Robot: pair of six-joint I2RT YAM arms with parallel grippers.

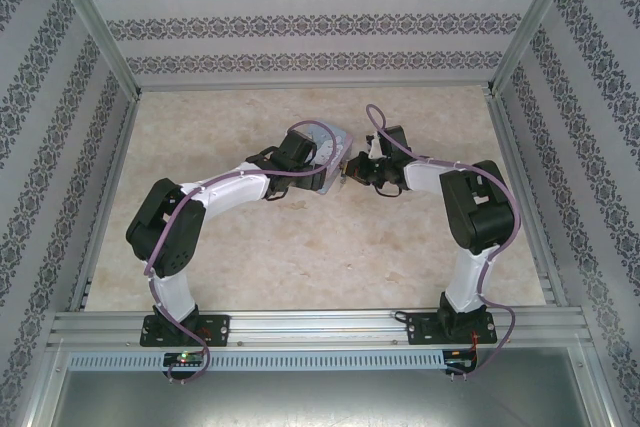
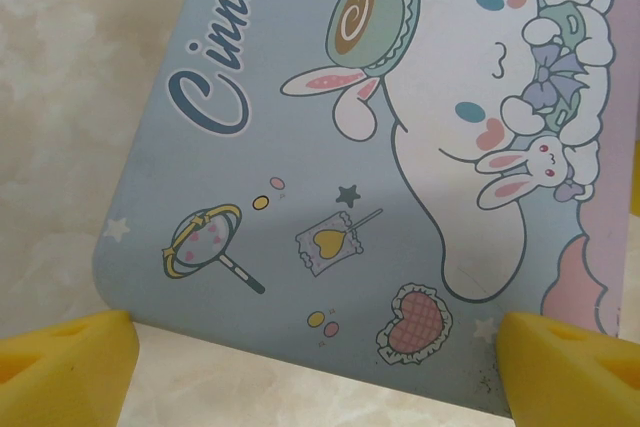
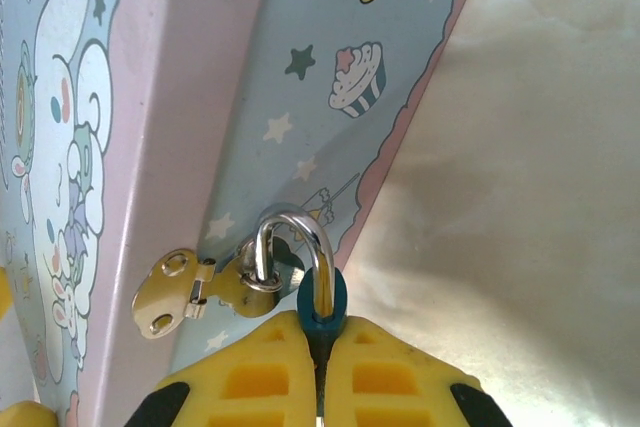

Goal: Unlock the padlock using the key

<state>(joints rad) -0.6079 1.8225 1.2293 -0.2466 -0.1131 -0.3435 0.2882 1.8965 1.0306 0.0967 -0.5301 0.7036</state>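
Right gripper (image 3: 322, 342) clenched on the padlock (image 3: 322, 302) body, its shackle rising at 12 o'clock through the hasp (image 3: 172, 292) of the tin (image 3: 330, 97); left gripper (image 2: 315, 352) spread wide over the tin's lid, perhaps touching it, desk (image 3: 520, 197) beneath

"Cinnam" on the tin lid (image 2: 290, 137)

The fingers (image 3: 250, 377) of the right gripper (image 3: 320, 339) cover most of the padlock (image 3: 322, 302) body; in your left wrist view the tin (image 2: 300, 147) runs off the top edge.
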